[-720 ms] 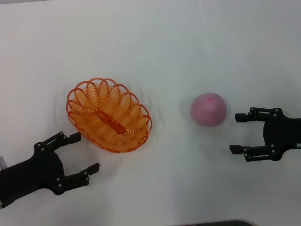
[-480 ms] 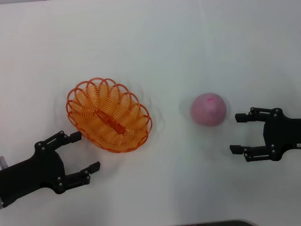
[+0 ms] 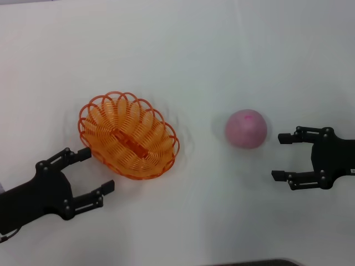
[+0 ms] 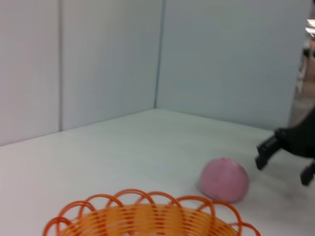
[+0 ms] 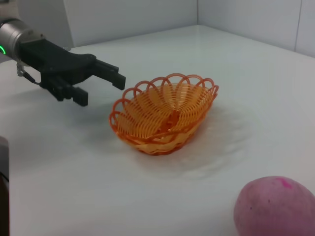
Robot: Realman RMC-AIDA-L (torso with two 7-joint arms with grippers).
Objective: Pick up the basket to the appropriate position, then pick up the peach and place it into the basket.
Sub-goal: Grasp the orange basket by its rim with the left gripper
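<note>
With the left gripper (image 3: pixel 94 169) spread wide beside the orange wire basket (image 3: pixel 128 136), a shallow bite on its scalloped rim risks slipping, while the empty, open right gripper (image 3: pixel 281 157) waits near the peach (image 3: pixel 246 128).

basket (image 4: pixel 147 216) rim nearest | peach (image 4: pixel 224 180) beyond | right gripper (image 4: pixel 285 160) farther
</note>
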